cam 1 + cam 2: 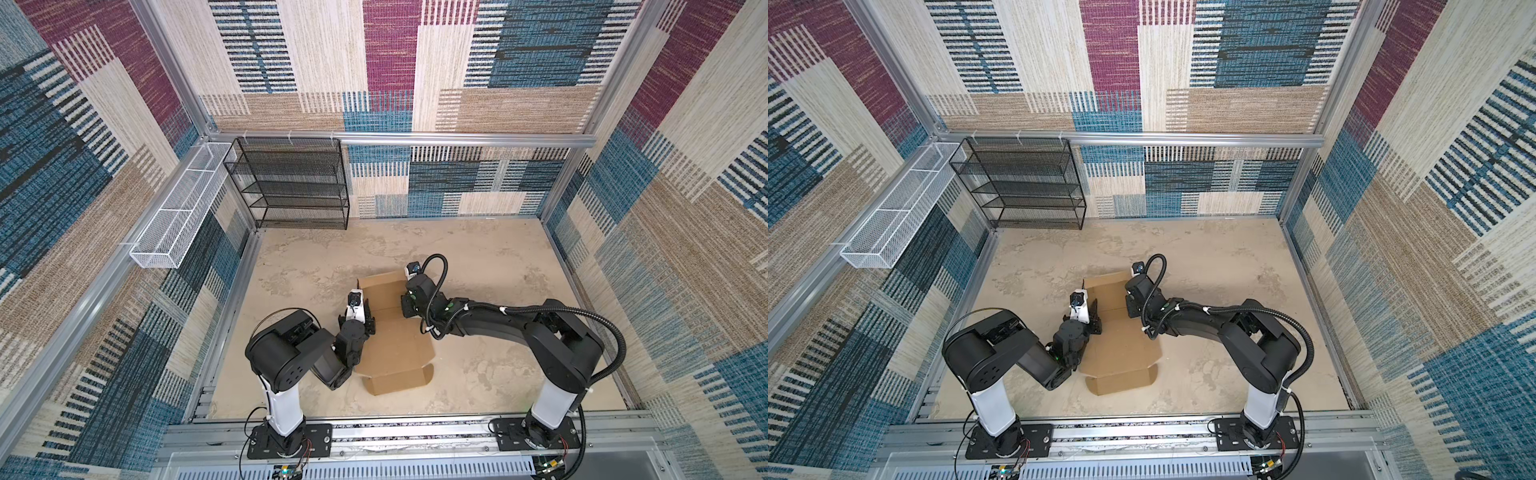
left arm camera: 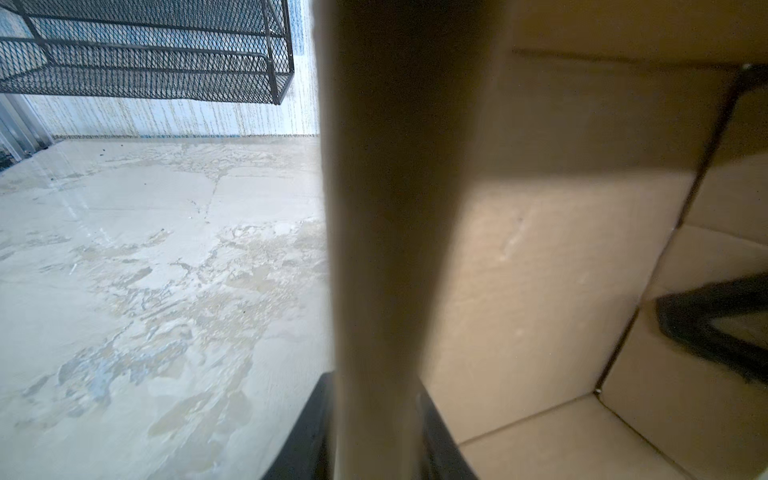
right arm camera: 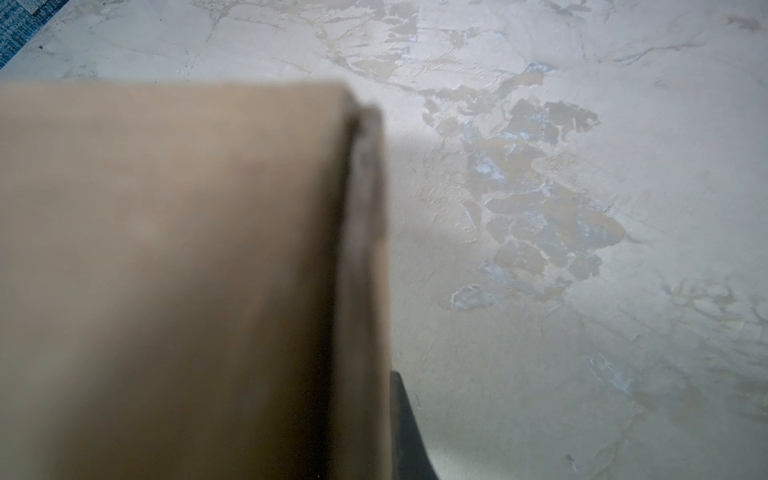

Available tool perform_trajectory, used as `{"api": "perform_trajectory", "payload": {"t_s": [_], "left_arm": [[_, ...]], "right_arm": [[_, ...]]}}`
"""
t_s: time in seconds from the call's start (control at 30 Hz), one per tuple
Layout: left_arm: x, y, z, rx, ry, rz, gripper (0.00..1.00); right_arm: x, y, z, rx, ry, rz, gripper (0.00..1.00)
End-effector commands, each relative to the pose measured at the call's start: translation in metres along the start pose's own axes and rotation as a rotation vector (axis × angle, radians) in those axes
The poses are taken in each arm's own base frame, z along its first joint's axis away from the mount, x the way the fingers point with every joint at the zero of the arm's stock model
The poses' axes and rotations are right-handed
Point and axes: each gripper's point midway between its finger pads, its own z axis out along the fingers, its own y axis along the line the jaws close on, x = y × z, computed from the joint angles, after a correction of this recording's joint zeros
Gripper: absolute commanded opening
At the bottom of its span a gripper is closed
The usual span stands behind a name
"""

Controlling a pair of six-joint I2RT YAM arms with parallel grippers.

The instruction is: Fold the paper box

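I find the paper box (image 1: 395,336) between both arms, long axis running away from them. Left tool (image 1: 370,322) straddles its left wall, right tool (image 1: 405,306) grasps the opposite wall.

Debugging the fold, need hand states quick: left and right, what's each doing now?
Left hand: partly open at the paper box, straddling its side wall.
Right hand: closed, apparently pinching the opposite wall.
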Motion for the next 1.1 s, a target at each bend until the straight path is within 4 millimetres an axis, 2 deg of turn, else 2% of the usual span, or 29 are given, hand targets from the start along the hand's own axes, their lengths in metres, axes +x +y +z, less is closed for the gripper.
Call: {"api": "perform_trajectory", "payload": {"t_s": [0.0,0.33,0.43,0.97,1.07], "left_arm": [[-0.016,-0.009,0.001,0.034,-0.046,0.047,0.3],[-0.023,-0.011,0.002,0.037,-0.053,0.073,0.34],[-0.023,-0.01,0.001,0.038,-0.049,0.072,0.48],[-0.033,-0.009,-0.01,0.059,-0.068,0.065,0.5],[-0.035,-0.01,-0.013,0.072,-0.068,0.059,0.57]], "right_arm": [[-0.012,0.017,-0.003,-0.08,-0.043,0.027,0.0],[-0.014,0.018,-0.003,-0.086,-0.043,0.025,0.0],[-0.016,0.019,-0.003,-0.083,-0.044,0.025,0.0],[-0.017,0.017,0.002,-0.059,-0.038,0.017,0.0],[-0.017,0.017,0.003,-0.057,-0.039,0.015,0.0]]}}
